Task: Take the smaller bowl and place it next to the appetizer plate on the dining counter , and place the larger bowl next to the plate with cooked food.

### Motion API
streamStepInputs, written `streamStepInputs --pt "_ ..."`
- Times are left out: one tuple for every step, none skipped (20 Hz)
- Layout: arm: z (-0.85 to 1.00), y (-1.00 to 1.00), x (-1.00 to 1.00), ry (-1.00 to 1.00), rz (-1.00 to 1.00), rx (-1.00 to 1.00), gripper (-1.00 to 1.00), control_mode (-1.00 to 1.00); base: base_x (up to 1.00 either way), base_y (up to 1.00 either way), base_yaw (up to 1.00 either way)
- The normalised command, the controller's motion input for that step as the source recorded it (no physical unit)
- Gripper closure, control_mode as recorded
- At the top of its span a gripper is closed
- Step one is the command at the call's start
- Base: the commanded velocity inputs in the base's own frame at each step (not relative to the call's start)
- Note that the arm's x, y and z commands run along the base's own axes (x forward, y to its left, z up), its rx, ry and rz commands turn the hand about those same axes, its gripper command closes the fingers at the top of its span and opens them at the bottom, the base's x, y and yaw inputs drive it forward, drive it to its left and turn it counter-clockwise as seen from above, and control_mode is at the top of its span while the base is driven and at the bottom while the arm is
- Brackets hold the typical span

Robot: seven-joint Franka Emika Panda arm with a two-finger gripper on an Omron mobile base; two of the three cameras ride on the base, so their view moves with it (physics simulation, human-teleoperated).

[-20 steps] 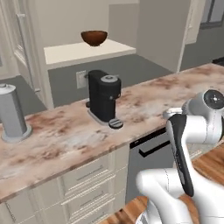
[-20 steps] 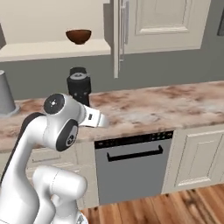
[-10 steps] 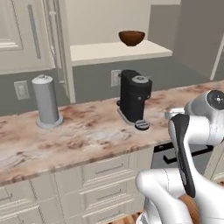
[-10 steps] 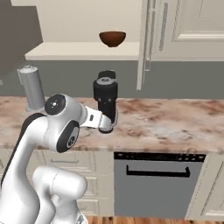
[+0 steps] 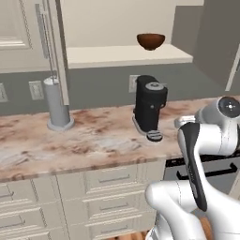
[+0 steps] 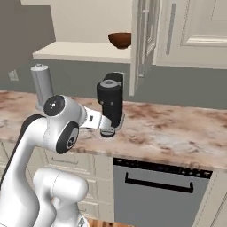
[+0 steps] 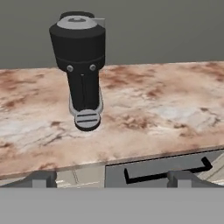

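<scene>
The smaller bowl (image 5: 150, 41) (image 6: 120, 40), dark reddish-brown, stands on an open cream shelf (image 5: 126, 55) above the wall counter, beside an open cabinet door (image 6: 141, 44). My gripper (image 7: 113, 179) is open with nothing between its fingertips (image 7: 43, 178). It hangs at counter-edge height in front of the coffee machine, well below the bowl. In the right base view my hand (image 6: 101, 120) sits just before the machine's base. The larger bowl, the appetizer plate, the plate with cooked food and the dining counter are out of view.
A black coffee machine (image 5: 150, 108) (image 6: 111, 104) (image 7: 81, 65) stands on the marbled wall counter (image 5: 93, 140) (image 7: 166, 109). A steel cylinder (image 5: 57, 103) (image 6: 40, 84) stands further left. Below are cream drawers (image 5: 108, 183) and a dishwasher (image 6: 155, 190) (image 7: 166, 170).
The whole scene has slid right in both base views, so the base has driven along the counter. The gripper has stayed open.
</scene>
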Motion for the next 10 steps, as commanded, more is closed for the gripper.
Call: streamStepInputs --pt "0.0 0.0 0.0 0.0 0.0 0.0 -1.0 1.0 0.0 -0.72 0.21" --pt "0.0 0.0 0.0 0.0 0.0 0.0 -1.0 1.0 0.0 -0.75 0.19" --pt "0.0 0.0 0.0 0.0 0.0 0.0 -1.0 1.0 0.0 -0.72 0.18" --pt "0.0 0.0 0.0 0.0 0.0 0.0 -1.0 1.0 0.03 -0.44 0.17" --pt "0.0 0.0 0.0 0.0 0.0 0.0 -1.0 1.0 0.28 0.0 0.09" --pt "0.0 0.0 0.0 0.0 0.0 0.0 -1.0 1.0 0.39 0.0 0.06" --pt "0.0 0.0 0.0 0.0 0.0 0.0 -1.0 1.0 0.53 0.19 0.01" --pt "0.0 0.0 0.0 0.0 0.0 0.0 -1.0 1.0 0.61 0.35 0.0" --pt "0.0 0.0 0.0 0.0 0.0 0.0 -1.0 1.0 0.72 0.53 0.0" --pt "0.0 0.0 0.0 0.0 0.0 0.0 -1.0 1.0 0.81 0.63 0.0"
